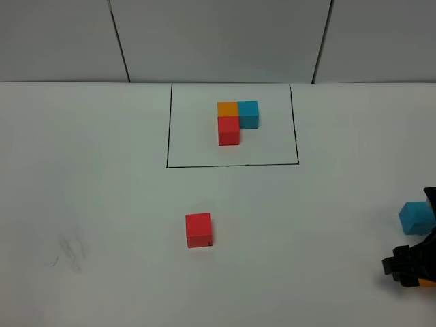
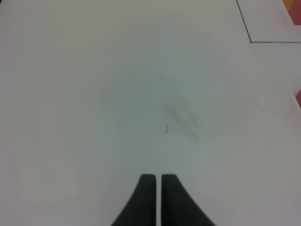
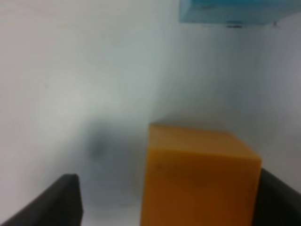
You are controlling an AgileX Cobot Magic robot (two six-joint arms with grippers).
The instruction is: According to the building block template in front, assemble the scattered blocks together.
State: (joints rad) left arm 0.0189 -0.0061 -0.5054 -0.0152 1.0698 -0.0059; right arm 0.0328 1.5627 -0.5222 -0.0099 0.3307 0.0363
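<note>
Near the far edge, the framed template (image 1: 237,122). Mid-surface, the loose red cube (image 1: 198,229); by the right edge toward the near corner, the cyan-blue cube (image 1: 415,218) and the right gripper (image 3: 167,175), spread wide with the orange cube (image 3: 200,181) between its fingers. Left gripper (image 2: 158,178) pressed together.

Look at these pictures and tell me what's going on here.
A two-armed robot is copying the framed building block template with loose cubes. The right tool is open around the orange cube and has not yet closed on it. The cyan cube sits nearby, and the red cube lies alone mid-table. The left tool is shut over the bare table, holding nothing.
</note>
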